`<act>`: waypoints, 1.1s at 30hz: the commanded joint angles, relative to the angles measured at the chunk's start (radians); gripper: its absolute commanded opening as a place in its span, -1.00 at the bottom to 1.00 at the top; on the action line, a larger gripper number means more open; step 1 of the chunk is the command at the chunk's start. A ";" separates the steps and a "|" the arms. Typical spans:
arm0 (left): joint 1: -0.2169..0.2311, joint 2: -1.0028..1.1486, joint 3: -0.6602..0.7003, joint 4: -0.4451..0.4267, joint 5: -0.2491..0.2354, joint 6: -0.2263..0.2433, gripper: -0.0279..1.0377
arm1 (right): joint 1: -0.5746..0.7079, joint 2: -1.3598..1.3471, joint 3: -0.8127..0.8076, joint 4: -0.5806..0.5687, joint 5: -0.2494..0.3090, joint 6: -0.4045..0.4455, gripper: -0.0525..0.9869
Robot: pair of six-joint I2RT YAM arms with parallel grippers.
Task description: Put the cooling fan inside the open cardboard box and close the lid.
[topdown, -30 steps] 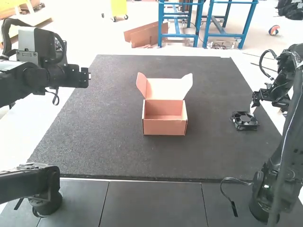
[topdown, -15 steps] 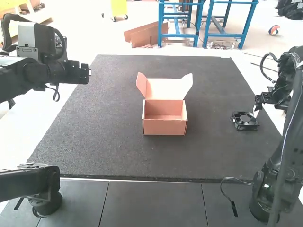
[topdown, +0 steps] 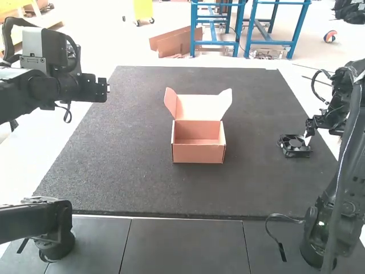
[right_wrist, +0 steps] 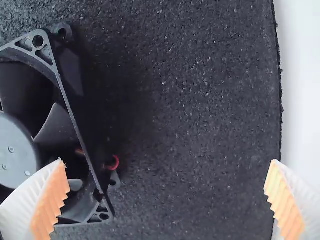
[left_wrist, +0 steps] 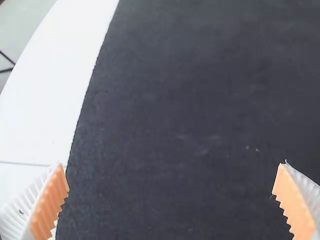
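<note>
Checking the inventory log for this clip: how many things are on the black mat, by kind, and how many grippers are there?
Cardboard box: 1
Cooling fan: 1
Grippers: 2, the left gripper and the right gripper, both open
Total: 4

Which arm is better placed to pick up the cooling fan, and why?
Right: the open right hand hovers just beside the cooling fan, while the left hand hangs at the mat's opposite edge, past the cardboard box.
</note>
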 commanded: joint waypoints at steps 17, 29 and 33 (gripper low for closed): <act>0.006 0.000 0.030 0.002 -0.005 -0.010 0.87 | -0.009 0.072 0.054 -0.010 0.006 0.010 0.83; 0.006 0.000 0.041 -0.005 -0.005 -0.008 0.87 | -0.007 0.081 0.053 -0.002 -0.098 0.040 -0.58; 0.005 0.000 0.047 -0.011 -0.006 -0.008 0.87 | -0.006 0.081 0.067 -0.002 -0.176 0.086 -0.93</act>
